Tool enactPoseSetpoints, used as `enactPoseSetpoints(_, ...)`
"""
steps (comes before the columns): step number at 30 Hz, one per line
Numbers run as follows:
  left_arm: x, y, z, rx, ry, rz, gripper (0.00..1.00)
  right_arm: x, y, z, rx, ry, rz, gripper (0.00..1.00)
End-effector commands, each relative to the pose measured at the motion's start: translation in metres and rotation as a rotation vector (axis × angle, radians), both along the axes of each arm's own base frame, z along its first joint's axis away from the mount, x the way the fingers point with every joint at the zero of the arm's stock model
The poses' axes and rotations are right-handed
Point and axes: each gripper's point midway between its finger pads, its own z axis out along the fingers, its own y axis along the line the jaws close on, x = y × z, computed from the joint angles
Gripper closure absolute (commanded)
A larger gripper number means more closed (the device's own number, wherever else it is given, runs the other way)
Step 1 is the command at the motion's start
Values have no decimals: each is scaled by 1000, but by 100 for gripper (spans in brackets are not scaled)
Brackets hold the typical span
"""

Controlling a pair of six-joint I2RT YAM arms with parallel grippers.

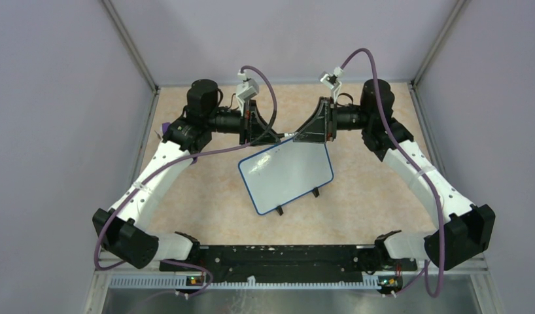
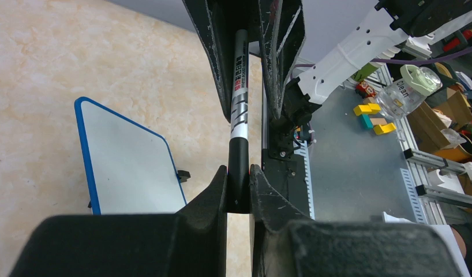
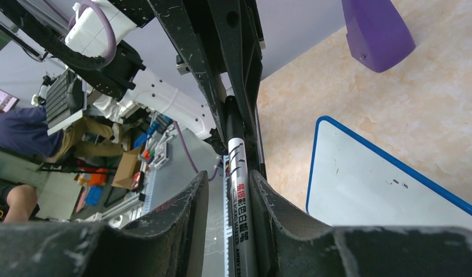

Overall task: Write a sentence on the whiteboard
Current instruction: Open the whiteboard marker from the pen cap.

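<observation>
The whiteboard [image 1: 286,175] lies tilted at mid-table, blue-framed, its face bare except for faint specks. It also shows as the whiteboard [image 2: 130,167] in the left wrist view and the whiteboard [image 3: 372,184] in the right wrist view. The sentence is not in view. Just behind the board both grippers face each other with a marker [image 1: 289,136] held level between them. My left gripper [image 2: 238,173] is shut on the black end of the marker [image 2: 239,104]. My right gripper [image 3: 229,179] is open around the marker's white barrel [image 3: 238,190], which rests against one finger with a gap to the other.
A purple wedge [image 3: 375,32] stands on the table at the back left, beside the left arm [image 1: 165,127]. Grey walls close in the back and sides. The board's two black feet [image 1: 315,193] point toward the black base rail [image 1: 278,255].
</observation>
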Motion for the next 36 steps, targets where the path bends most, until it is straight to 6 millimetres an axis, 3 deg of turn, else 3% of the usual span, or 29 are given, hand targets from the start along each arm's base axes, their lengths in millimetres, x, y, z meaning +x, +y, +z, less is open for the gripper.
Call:
enactPoseSetpoints(1, -2, -5, 10, -21, -57, -17, 100, -1, 1, 17, 29, -61, 7, 71)
enactPoseSetpoints(4, -3, -6, 8, -16, -63, -23, 100, -2, 1, 17, 29, -60, 9, 75)
enactPoseSetpoints(9, -2, -4, 5, 0, -84, -17, 100, -3, 0, 18, 23, -70, 12, 99)
enactPoseSetpoints(18, 1, 11, 5, -4, -87, 5, 100, 3, -10, 19, 14, -84, -20, 100)
enactPoseSetpoints(19, 1, 11, 5, -5, -93, 7, 100, 3, -10, 19, 13, -85, -22, 100)
enactPoseSetpoints(21, 0, 12, 6, -5, -93, 5, 100, 4, -10, 20, 12, -86, -30, 77)
enactPoseSetpoints(23, 0, 11, 7, -10, -86, -2, 100, 6, -10, 20, 11, -80, -36, 69)
enactPoseSetpoints(36, 1, 7, 8, -17, -75, -8, 100, 5, -2, 23, 26, -60, -15, 66)
